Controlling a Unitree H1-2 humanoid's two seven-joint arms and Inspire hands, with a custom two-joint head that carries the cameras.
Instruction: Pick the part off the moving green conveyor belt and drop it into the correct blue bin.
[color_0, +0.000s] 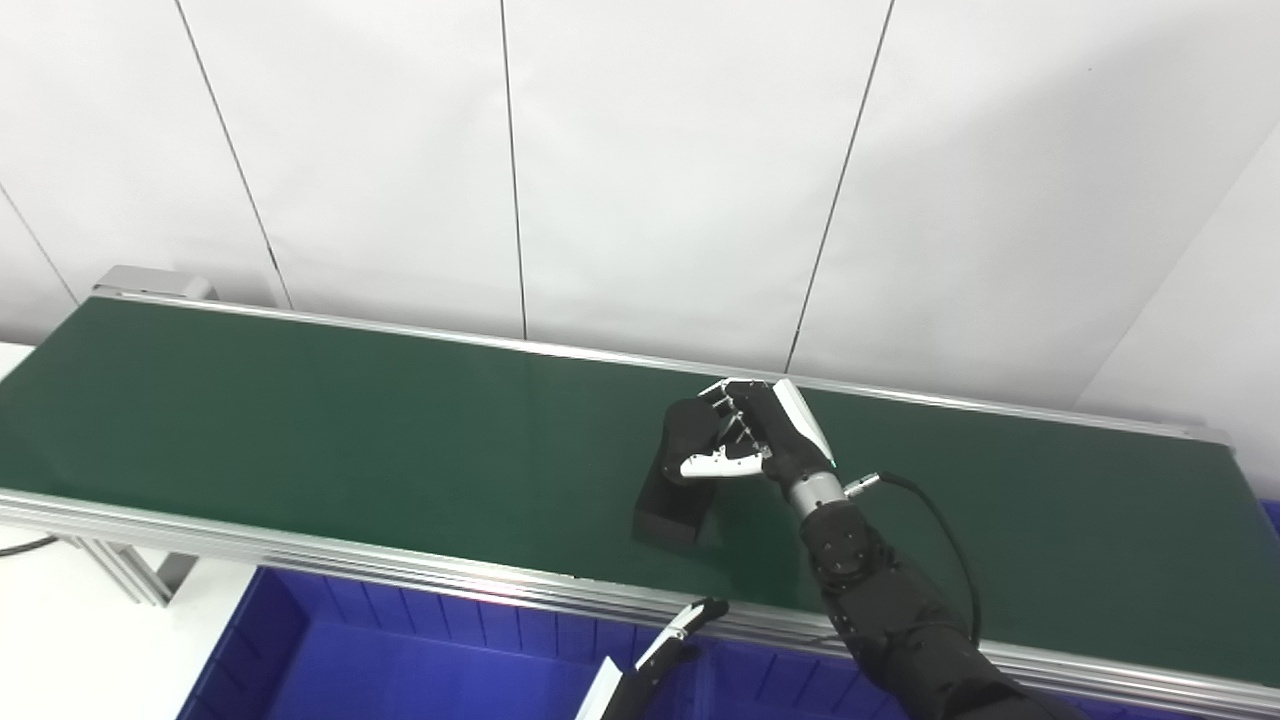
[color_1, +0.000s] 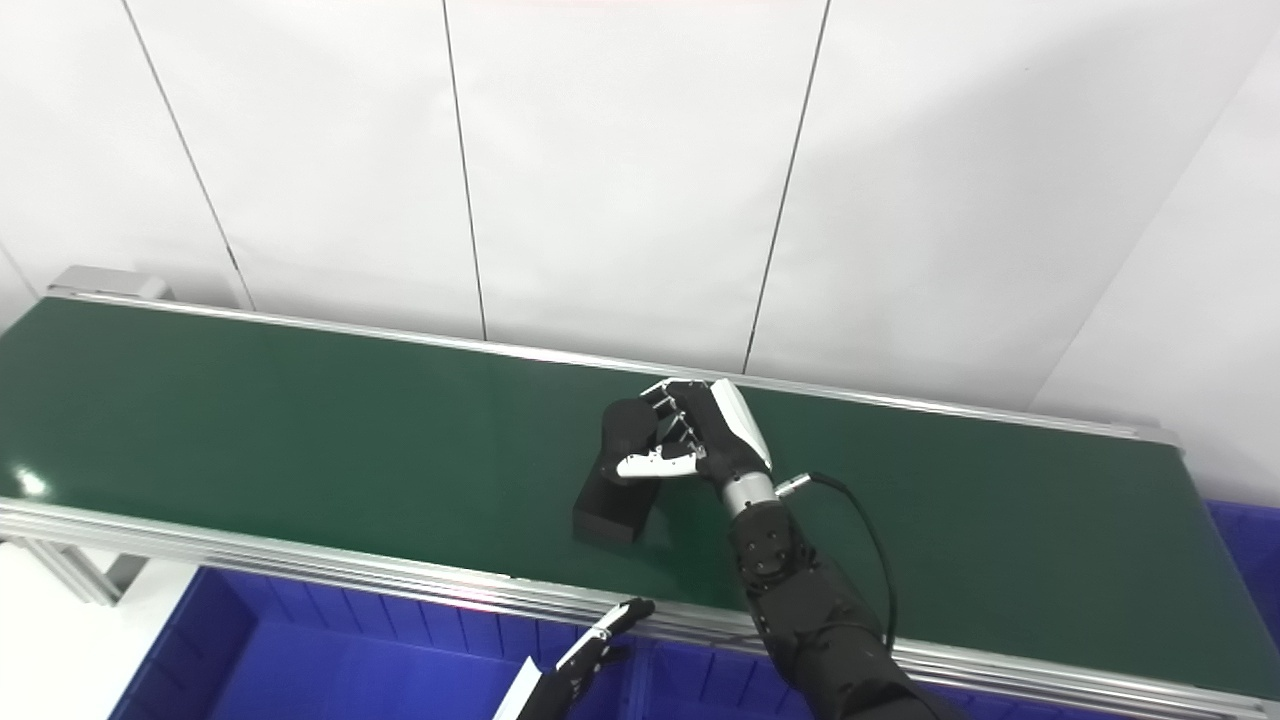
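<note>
Currently, by size. Conveyor belt (color_0: 300, 420): green, running from the far-left corner to the near-right, silver rails on both long edges; most of its surface bare to left and right of the part. Blue bin (color_0: 400, 660): below the belt's near edge, open-topped, nothing visible inside; a second blue corner shows past the belt's right end, so which is correct I cannot tell. Part (color_0: 672, 490): black block, mid-belt, its near end resting on the belt, far end under my fingers. My right hand (color_0: 745, 435): fingers curled over the part's far end, thumb across its side, closing on it; not lifted. My left hand (color_0: 680, 630): only fingertips seen at the near rail; state cannot be told. Status: grasp forming; lift, carry over the near rail and drop all remain.
</note>
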